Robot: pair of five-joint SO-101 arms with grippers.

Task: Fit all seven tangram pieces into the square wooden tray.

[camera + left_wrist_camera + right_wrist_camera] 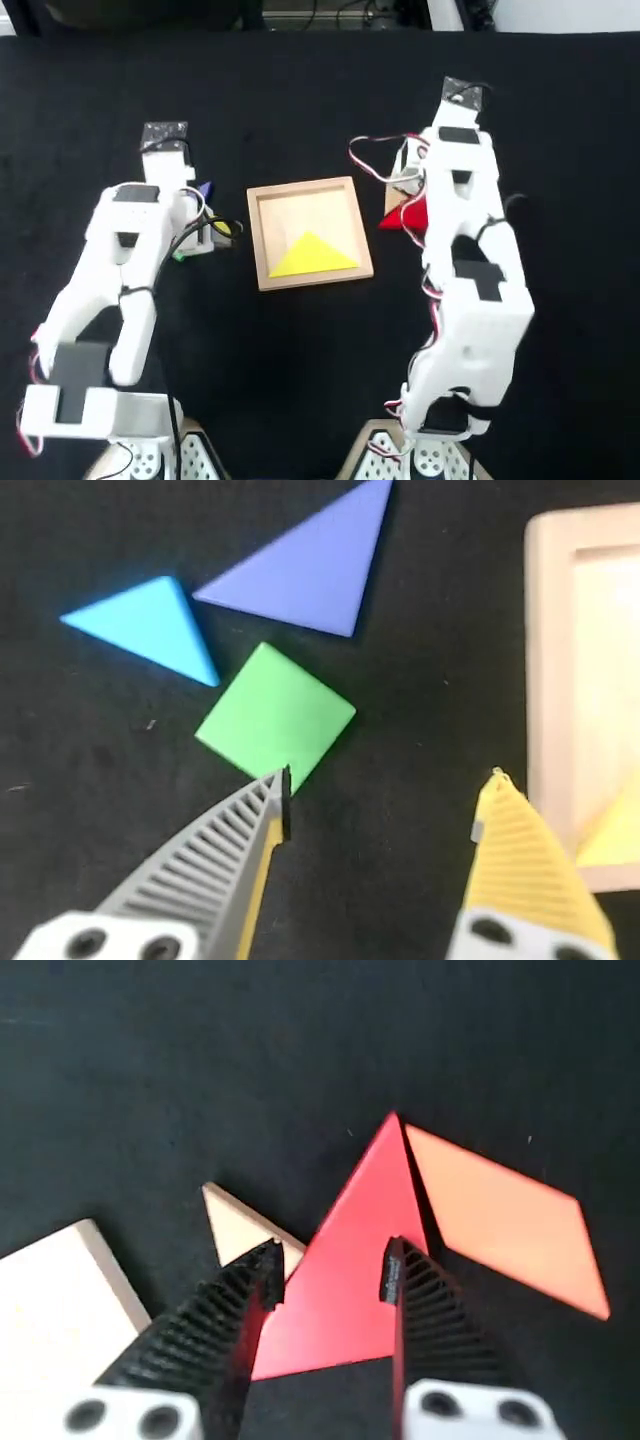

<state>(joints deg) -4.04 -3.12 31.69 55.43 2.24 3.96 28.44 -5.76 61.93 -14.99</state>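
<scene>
1. Fingers [225,855] of the left gripper [390,780], left wrist view: spread apart, holding nothing. A flat green square [275,718] lies on the black bench [80,780], one corner just beside the grey fingertip.
2. Right wrist view: the right gripper [330,1258] has its fingers parted, empty, poised over a flat red triangle [350,1210]. An orange parallelogram [500,1220] lies just beside that triangle.
3. High view: the square wooden tray [305,188] sits between the arms, with a yellow triangle [312,255] inside.
</scene>
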